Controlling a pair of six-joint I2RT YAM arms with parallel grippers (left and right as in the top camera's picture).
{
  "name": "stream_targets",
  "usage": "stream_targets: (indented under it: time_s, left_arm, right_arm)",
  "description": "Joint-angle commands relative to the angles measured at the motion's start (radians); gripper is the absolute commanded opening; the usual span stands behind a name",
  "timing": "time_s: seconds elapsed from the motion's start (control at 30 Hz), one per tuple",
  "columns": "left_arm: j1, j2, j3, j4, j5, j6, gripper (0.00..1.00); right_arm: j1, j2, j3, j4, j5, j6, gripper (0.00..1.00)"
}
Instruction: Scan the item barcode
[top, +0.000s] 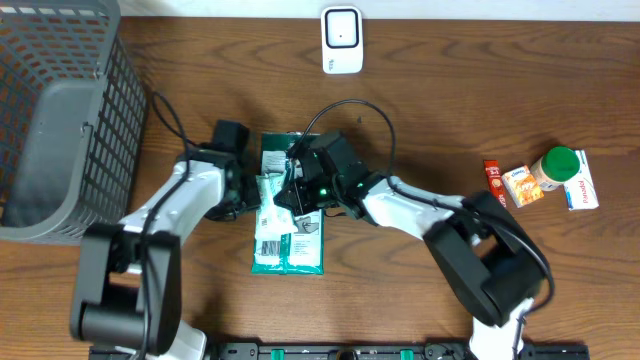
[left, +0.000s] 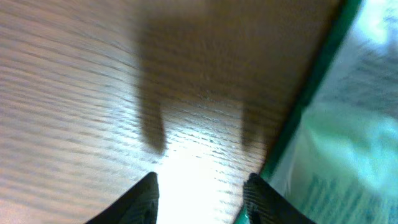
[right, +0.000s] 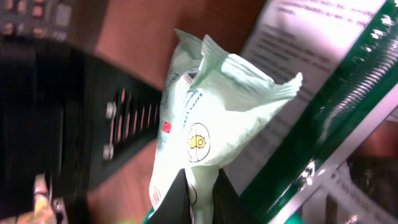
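A pale green pouch (right: 205, 118) with a small yellow mark is pinched at its lower edge by my right gripper (right: 202, 198), which is shut on it. From overhead the pouch (top: 270, 218) lies over a flat dark green package (top: 298, 245) at the table's middle, and the right gripper (top: 296, 196) sits at its upper right. The green package (right: 323, 130) with a white printed label shows behind the pouch. My left gripper (left: 202, 190) is open over bare wood, nothing between its fingers, with the green package (left: 336, 137) just to its right. Overhead, the left gripper (top: 243, 196) is beside the pouch's left edge.
A white scanner unit (top: 342, 40) stands at the back centre. A grey mesh basket (top: 70, 110) fills the back left. At the right lie a red packet (top: 493, 175), a small orange-and-white box (top: 523, 186), a green-lidded jar (top: 556, 165) and a white box (top: 582, 185).
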Motion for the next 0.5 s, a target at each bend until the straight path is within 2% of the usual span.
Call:
stream_targets:
  time_s: [0.0, 0.13, 0.3, 0.47]
  left_arm:
    - [0.052, -0.127, 0.046, -0.007, 0.088, 0.007, 0.49]
    - [0.086, -0.217, 0.046, -0.008, 0.18, 0.007, 0.53]
    - [0.089, -0.248, 0.045, -0.051, 0.224, 0.024, 0.58]
    - [0.101, -0.237, 0.045, -0.066, 0.458, 0.146, 0.63]
  right_arm:
    - [-0.013, -0.113, 0.004, -0.053, -0.032, -0.074, 0.01]
    - [-0.021, -0.145, 0.004, -0.132, -0.032, -0.097, 0.01]
    - [-0.054, -0.146, 0.004, -0.221, -0.04, -0.08, 0.01]
    - [-0.151, -0.146, 0.004, -0.216, -0.299, -0.081, 0.01]
